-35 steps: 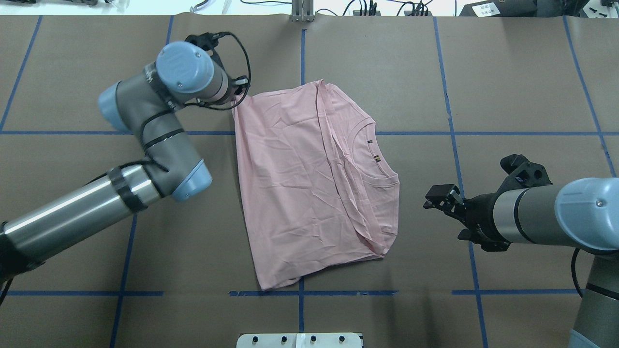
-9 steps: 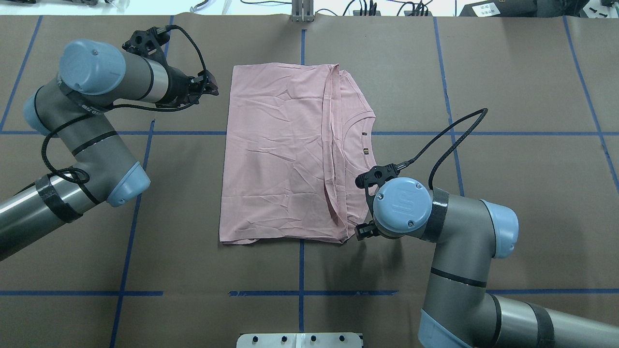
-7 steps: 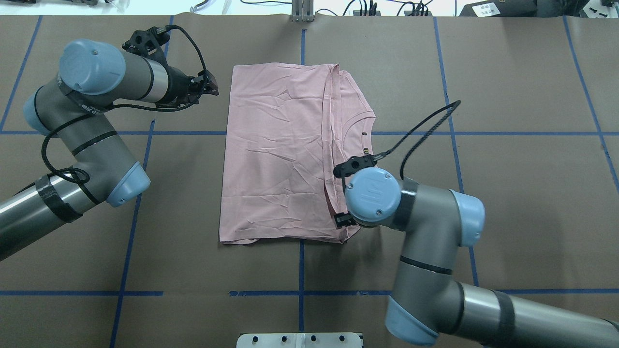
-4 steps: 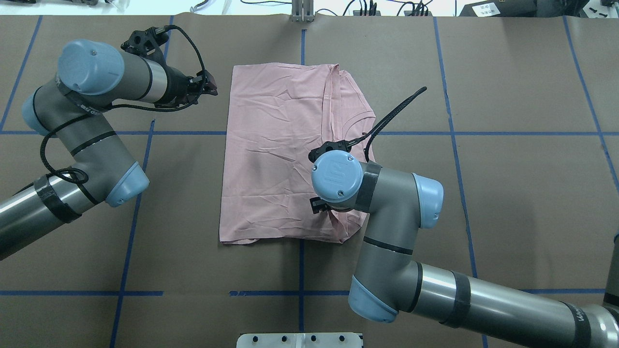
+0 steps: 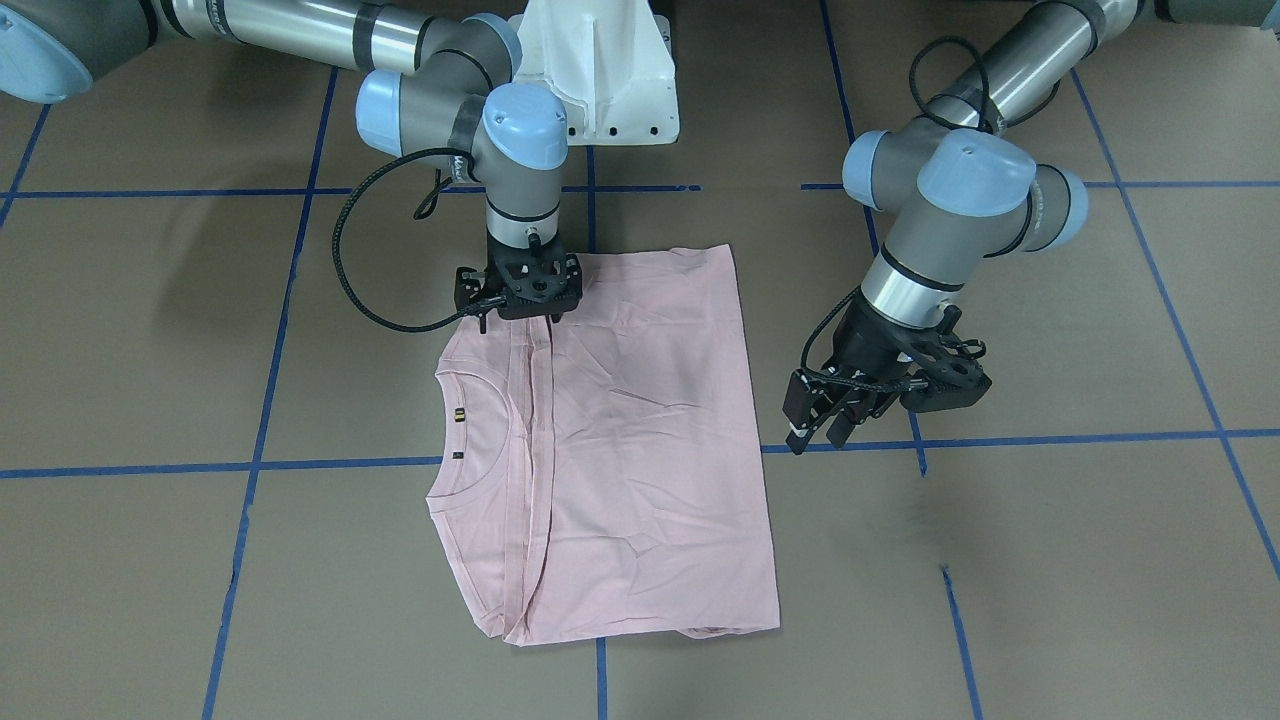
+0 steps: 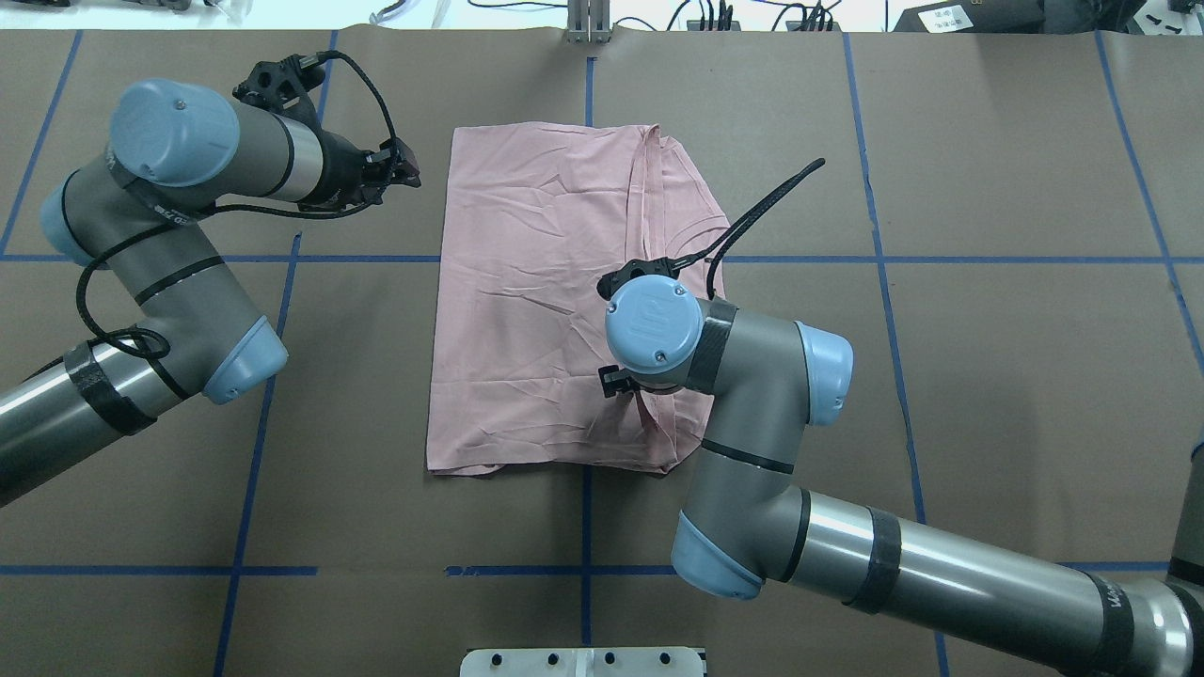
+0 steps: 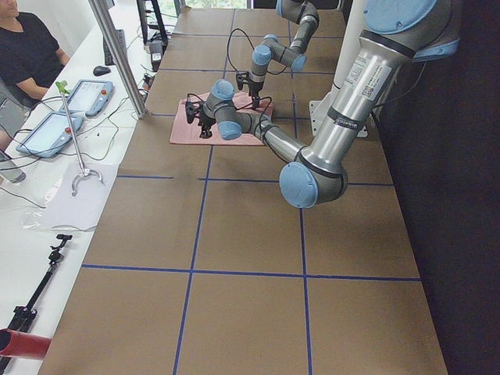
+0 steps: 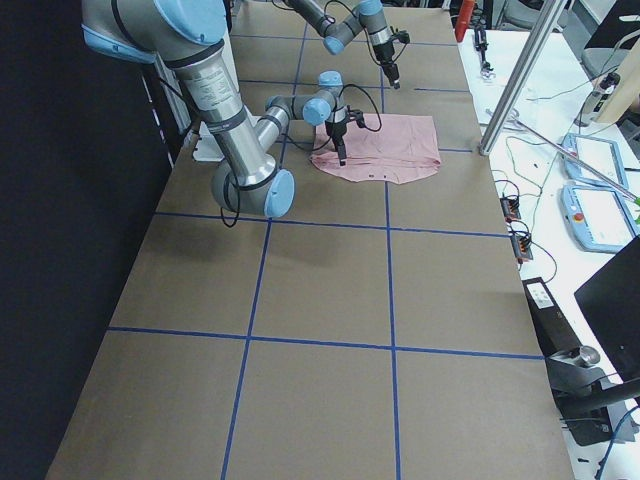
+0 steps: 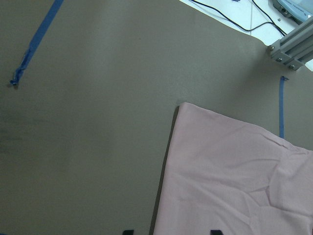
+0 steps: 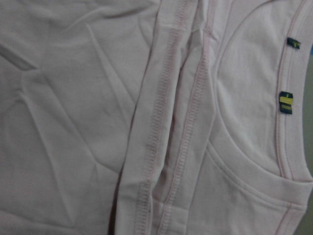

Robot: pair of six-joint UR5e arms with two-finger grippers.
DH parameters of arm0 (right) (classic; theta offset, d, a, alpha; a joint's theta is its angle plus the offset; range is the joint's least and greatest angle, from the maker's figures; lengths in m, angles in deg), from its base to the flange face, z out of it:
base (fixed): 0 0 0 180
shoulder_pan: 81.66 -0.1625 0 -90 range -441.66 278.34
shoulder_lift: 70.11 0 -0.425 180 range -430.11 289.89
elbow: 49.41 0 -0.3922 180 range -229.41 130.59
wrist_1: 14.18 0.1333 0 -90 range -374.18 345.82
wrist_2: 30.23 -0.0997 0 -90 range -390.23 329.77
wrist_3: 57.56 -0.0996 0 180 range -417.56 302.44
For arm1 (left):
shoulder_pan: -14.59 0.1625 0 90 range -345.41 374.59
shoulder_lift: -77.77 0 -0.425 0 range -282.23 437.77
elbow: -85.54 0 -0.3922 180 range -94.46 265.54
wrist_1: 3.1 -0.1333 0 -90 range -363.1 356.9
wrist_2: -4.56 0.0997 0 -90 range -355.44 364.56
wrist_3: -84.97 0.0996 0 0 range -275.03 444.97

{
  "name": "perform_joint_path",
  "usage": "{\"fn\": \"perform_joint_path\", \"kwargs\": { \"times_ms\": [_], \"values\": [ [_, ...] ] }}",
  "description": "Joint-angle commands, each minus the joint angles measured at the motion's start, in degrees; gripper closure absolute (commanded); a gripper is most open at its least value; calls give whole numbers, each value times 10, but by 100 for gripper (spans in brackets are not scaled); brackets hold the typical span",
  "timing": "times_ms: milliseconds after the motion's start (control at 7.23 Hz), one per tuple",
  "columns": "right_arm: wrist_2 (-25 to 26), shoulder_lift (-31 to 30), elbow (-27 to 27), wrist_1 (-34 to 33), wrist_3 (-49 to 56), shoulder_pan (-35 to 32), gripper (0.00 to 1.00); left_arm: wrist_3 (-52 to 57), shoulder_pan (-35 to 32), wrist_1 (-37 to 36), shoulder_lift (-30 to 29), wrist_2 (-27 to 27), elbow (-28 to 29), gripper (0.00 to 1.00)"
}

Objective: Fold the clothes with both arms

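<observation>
The shirt (image 6: 527, 310) lies flat on the table (image 6: 988, 376), plain pink, folded into a rough rectangle. Its neckline (image 5: 510, 425) shows along the long edge on the robot's right, with two small dark-and-yellow tags (image 10: 286, 103) on the ribbing. A folded flap ends in a double stitched seam (image 10: 159, 117) that runs the shirt's length just inside the neckline.

The right gripper (image 5: 520, 312) points straight down over that seam, toward the end of the shirt nearest the robot and beside the neckline. It sits low over the cloth. Its wrist camera sees only fabric close up and the fingers are spread wide, with no hold of the shirt, though I cannot tell whether they touch it. From overhead the right arm (image 6: 654, 324) covers it.

The left gripper (image 5: 820, 430) hangs off the shirt, just beside the long edge opposite the neckline, towards the shirt's corner (image 9: 179, 105) farthest from the robot. Its fingers (image 5: 797, 425) are partly open with nothing between them, angled down at the table and clear of the cloth.

Blue tape (image 6: 583, 569) crosses the table around the shirt. The white base (image 5: 600, 70) stands past the shirt's near end. A person (image 7: 27, 47) sits at a desk past its far end.
</observation>
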Motion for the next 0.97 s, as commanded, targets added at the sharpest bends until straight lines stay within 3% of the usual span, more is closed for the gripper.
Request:
{"fn": "perform_joint_path", "kwargs": {
  "times_ms": [0, 277, 415, 553, 830],
  "values": [
    [-5, -22, -10, 1, 4, -15, 0, -4, 1, 0, -1, 0, -1, 39],
    [-18, -97, -96, -5, 43, -40, 0, -4, 1, 0, -1, 0, -1, 39],
    [-12, -127, -99, -2, 50, -39, 0, -4, 1, -1, -1, 0, -3, 39],
    [-14, -133, -101, 2, 48, -36, 0, -4, 1, -1, 0, 0, -8, 39],
    [-15, -71, -79, -3, 27, -46, 0, -4, -1, -1, 0, -1, -16, 39]
  ]
}}
